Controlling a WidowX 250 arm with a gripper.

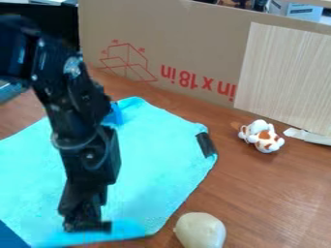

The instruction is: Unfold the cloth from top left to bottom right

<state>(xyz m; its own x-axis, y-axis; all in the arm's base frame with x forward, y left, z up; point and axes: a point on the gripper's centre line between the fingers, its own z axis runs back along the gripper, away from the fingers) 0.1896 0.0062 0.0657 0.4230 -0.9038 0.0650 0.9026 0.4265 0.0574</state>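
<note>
The light blue cloth [155, 160] lies mostly spread over the left and middle of the wooden table, its right corner rounded and lying near a small black strip. My gripper [87, 226] hangs down over the cloth's near edge, at the lower left of the camera view. Around its tip the cloth looks brighter and blurred, and I cannot tell whether any of it is held. The arm hides part of the cloth's left half.
A pale rounded object [200, 230] sits just off the cloth's lower right edge. A white and brown toy [261, 136] stands on the table [271, 184] to the right. Behind, a cardboard wall [194, 34] closes off the back, with a wood-grain panel [288, 77] against it.
</note>
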